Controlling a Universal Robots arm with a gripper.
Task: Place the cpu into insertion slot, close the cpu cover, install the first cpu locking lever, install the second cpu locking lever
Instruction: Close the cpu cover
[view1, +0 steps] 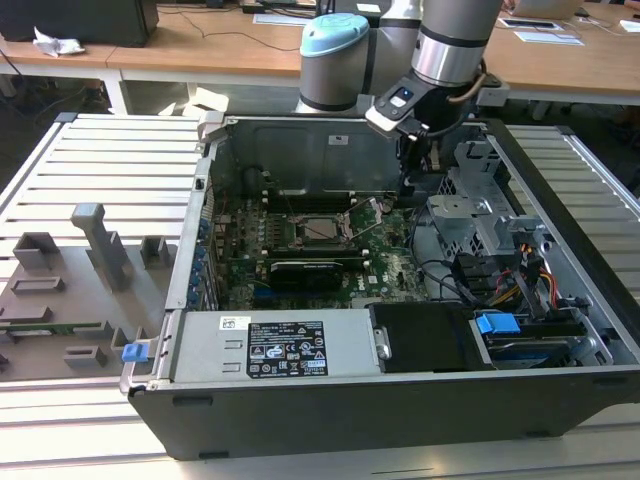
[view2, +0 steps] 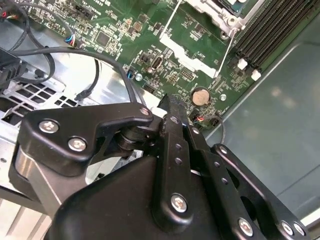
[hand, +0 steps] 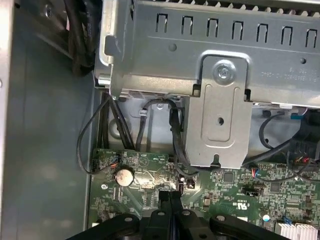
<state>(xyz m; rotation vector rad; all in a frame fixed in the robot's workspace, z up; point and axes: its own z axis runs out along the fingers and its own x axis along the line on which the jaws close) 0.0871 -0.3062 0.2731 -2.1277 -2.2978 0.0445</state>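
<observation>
In the exterior view the insertion slot (view1: 322, 229) sits mid-board in the open computer case, with a pale square, the cpu (view1: 323, 228), lying in it. The silvery cpu cover (view2: 222, 9) is tilted up off the socket. Two thin wire locking levers (view2: 169, 19) (view2: 225, 54) stand unlatched, angled up off the green board. My gripper (view1: 410, 175) hangs inside the case toward the exterior view's right of the socket, above the board's edge. Its black fingers (hand: 170, 196) (view2: 169, 102) are shut with nothing between them.
A black graphics card (view1: 305, 270) lies in front of the socket, with the power supply (view1: 290, 345) nearer. A metal drive cage (view1: 470, 215) and cables crowd the right. Memory slots (view2: 270, 30) and a coin battery (hand: 123, 176) are close by. A steel bracket (hand: 220, 115) overhangs the board.
</observation>
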